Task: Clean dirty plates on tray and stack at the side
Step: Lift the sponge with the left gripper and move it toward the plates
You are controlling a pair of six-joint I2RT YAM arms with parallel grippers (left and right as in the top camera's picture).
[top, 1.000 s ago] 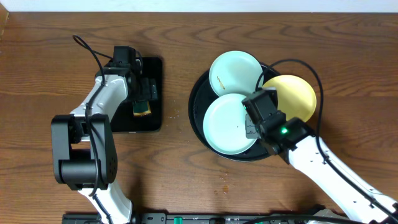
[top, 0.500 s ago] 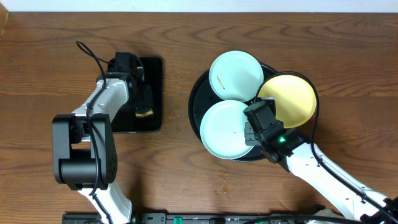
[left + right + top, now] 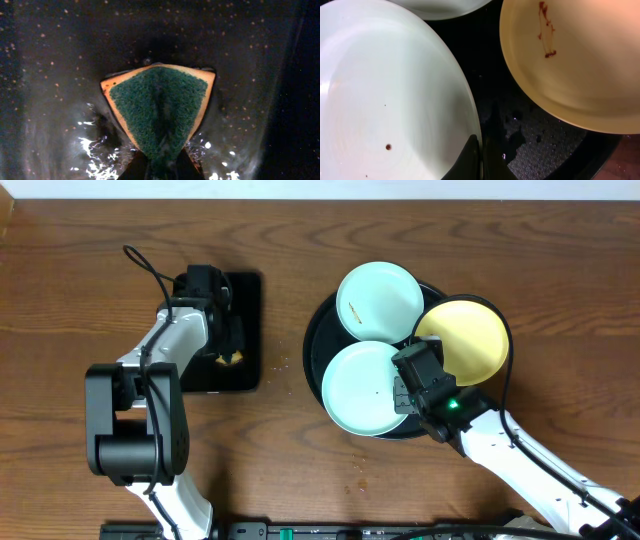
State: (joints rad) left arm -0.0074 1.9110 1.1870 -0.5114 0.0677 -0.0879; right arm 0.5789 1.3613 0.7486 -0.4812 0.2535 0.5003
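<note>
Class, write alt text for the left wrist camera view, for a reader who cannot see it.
The left gripper pinches a sponge, green scouring side up with an orange edge, so that it buckles into a fold. Beneath it lies a wet black tray flecked with pale crumbs.
</note>
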